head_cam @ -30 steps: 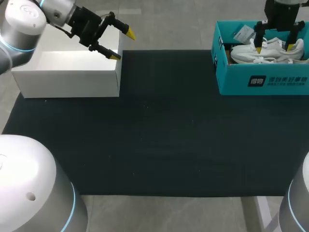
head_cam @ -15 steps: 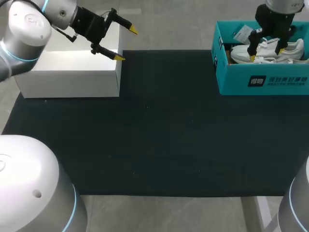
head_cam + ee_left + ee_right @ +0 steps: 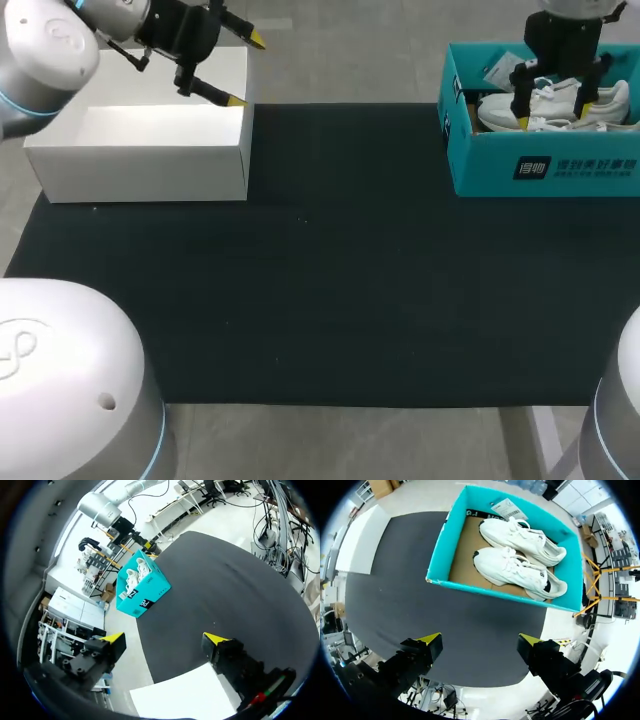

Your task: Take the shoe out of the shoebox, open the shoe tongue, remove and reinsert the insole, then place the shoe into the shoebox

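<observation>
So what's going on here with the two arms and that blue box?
Two robot arms are set up over a black mat. The right gripper hangs open above the teal shoebox, where a pair of white shoes lies inside; neither shoe is gripped yet. The left gripper, also open and empty, hovers by the edge of a white box on the mat's other side. It looks like the very start of taking a shoe out.

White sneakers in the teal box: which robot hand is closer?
Right. The right gripper hangs over the white sneakers; the left gripper is far off, by the white cardboard box.
</observation>
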`<state>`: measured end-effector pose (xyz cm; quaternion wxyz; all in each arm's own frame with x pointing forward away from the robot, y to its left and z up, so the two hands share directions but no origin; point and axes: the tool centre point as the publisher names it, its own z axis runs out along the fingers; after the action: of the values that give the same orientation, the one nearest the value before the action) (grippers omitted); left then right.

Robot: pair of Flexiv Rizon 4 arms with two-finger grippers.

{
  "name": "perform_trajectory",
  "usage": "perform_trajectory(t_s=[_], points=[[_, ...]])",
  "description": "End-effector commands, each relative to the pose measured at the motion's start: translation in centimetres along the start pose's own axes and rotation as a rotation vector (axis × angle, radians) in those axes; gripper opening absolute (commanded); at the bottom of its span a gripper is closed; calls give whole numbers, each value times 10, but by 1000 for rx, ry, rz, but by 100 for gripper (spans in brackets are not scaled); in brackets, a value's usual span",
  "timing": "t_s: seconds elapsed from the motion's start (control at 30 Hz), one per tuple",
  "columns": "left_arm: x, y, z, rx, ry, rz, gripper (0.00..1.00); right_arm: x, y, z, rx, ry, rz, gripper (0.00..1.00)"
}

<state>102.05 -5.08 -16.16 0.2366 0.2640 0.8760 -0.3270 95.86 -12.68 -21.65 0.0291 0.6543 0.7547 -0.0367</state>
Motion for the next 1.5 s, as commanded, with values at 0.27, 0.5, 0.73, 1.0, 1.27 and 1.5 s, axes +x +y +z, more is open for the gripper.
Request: perform_trajectory(t_s=[0.27,0.5,0.73,1.0,1.27,1.5], points=[[17,25,2,-695,132,-1114,100,-11,-2,9,-22,35,89,100],[26,32,2,-934,141,-1224,100,-14,-5,13,14,-53,118,100],[26,32,2,-1036,153,-1343,100,-14,-5,13,14,-53,118,100],[7,35,5,-1029,85,-1710,100,-14,-5,13,14,-53,118,100],[16,46,-10,-979,-36,-2050,100,-29,-17,10,0,-58,175,100],[34,48,-24,-965,-73,-2332,100,-45,-33,9,-14,-74,188,100]])
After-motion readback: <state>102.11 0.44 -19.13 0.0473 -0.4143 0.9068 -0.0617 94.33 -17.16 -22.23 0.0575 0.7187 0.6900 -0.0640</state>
